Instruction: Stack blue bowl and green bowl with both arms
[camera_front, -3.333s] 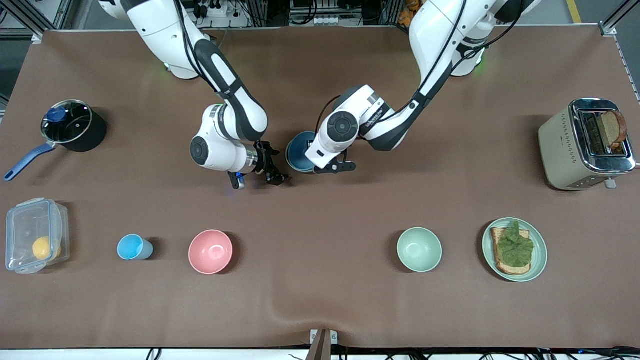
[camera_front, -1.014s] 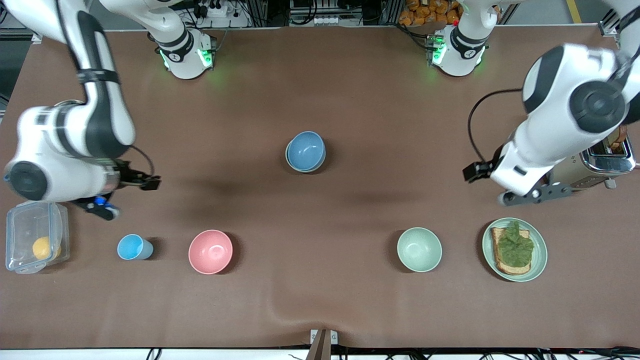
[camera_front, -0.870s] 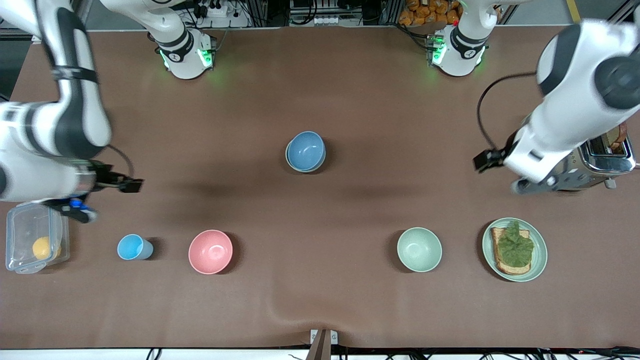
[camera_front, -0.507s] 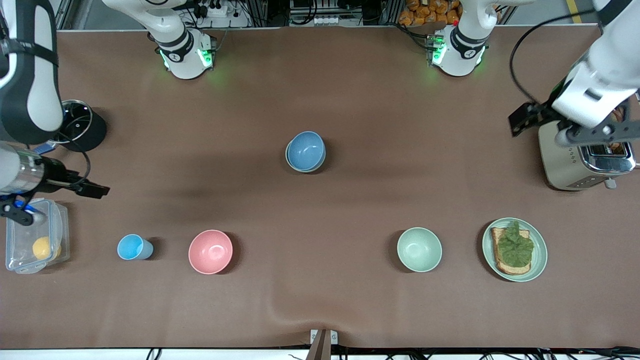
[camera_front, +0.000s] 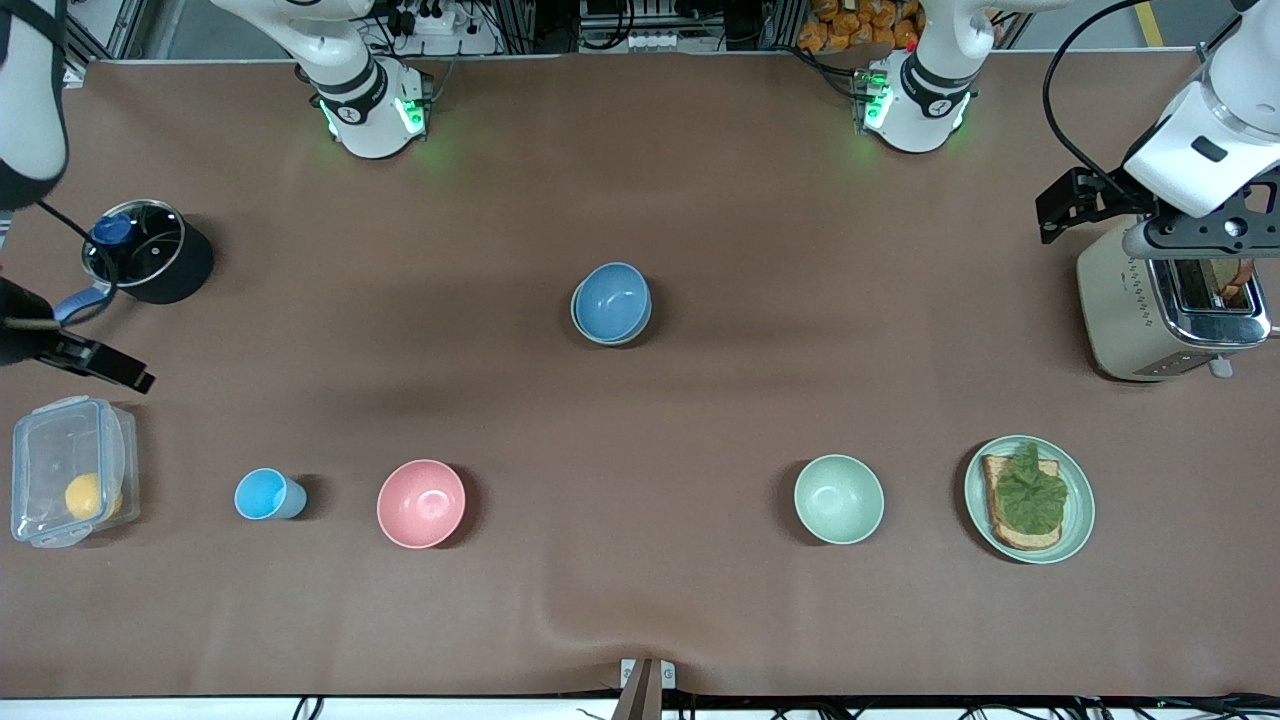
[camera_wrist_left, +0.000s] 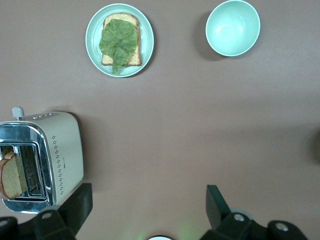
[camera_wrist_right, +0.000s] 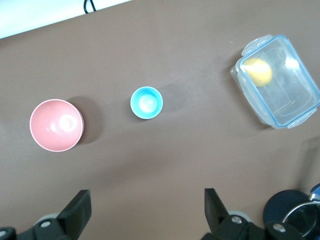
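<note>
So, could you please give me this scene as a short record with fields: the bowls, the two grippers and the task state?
stack: blue bowl nested in green bowl, mid-table; only a sliver of green rim shows
left gripper: fingers open, empty, over the table beside the toaster
right gripper: fingers open, empty, over the table near the pot and the clear container
loose bowls: pink bowl, pale mint bowl, both nearer the camera than the stack
task state: stacking looks done

I log these colours: blue bowl (camera_front: 612, 301) medium blue, nested in a green bowl (camera_front: 578, 322); pink bowl (camera_front: 421, 503); mint bowl (camera_front: 838, 498), whitish inside; bright-blue cup (camera_front: 266, 494); beige toaster (camera_front: 1130, 300) with dotted pattern; brown table (camera_front: 700, 420).
</note>
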